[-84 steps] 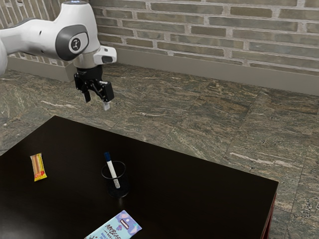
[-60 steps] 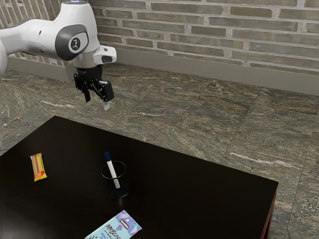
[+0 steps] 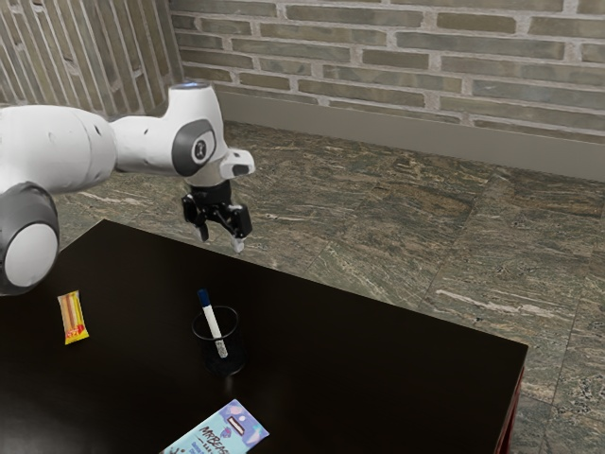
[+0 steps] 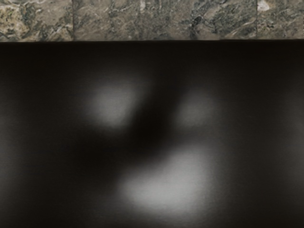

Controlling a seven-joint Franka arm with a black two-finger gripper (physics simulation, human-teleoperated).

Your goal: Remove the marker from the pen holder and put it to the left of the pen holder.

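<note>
**Probably down and toward the exterior camera**

Exterior view: the gripper [image 3: 219, 236] hangs open, empty; the marker [image 3: 216, 331] leans cap-up in the pen holder [image 3: 236, 332], lower and nearer that camera.

Wrist view: tabletop [image 4: 42, 142], floor [image 4: 166, 19] beyond.

The claw [image 3: 220, 242], fingers apart, hangs above the table [image 3: 359, 364], and the marker [image 3: 214, 323] leans inside the pen holder [image 3: 234, 356].

White arm [image 3: 85, 149], black end effector [image 3: 220, 240]
</note>
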